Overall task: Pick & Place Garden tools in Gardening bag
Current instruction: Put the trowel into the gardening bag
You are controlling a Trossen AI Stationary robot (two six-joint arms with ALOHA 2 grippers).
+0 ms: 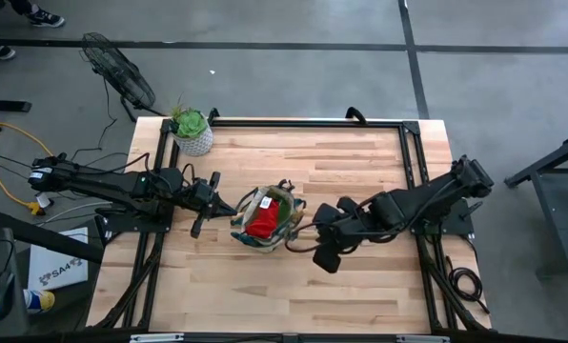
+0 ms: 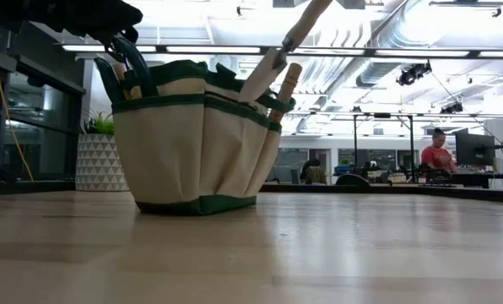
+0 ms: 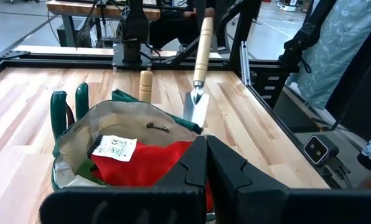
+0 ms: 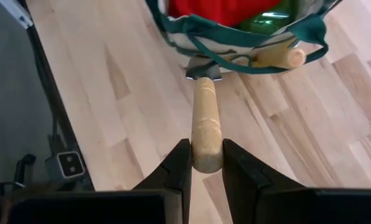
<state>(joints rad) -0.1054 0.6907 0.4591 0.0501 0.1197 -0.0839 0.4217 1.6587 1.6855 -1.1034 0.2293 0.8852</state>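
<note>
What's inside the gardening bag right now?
Inside the gardening bag: a red cloth piece with a white tag on top, and a translucent green plastic piece beside it. Anything beneath the cloth is covered.

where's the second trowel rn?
Held by the right gripper by its wooden handle, the trowel has its blade tip at the bag rim on the right-arm side, beside the other trowel's handle.

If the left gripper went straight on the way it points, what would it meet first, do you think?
Probably the gardening bag, at its near rim and the red cloth piece inside; the left gripper, jaws shut, points straight at them.
</note>
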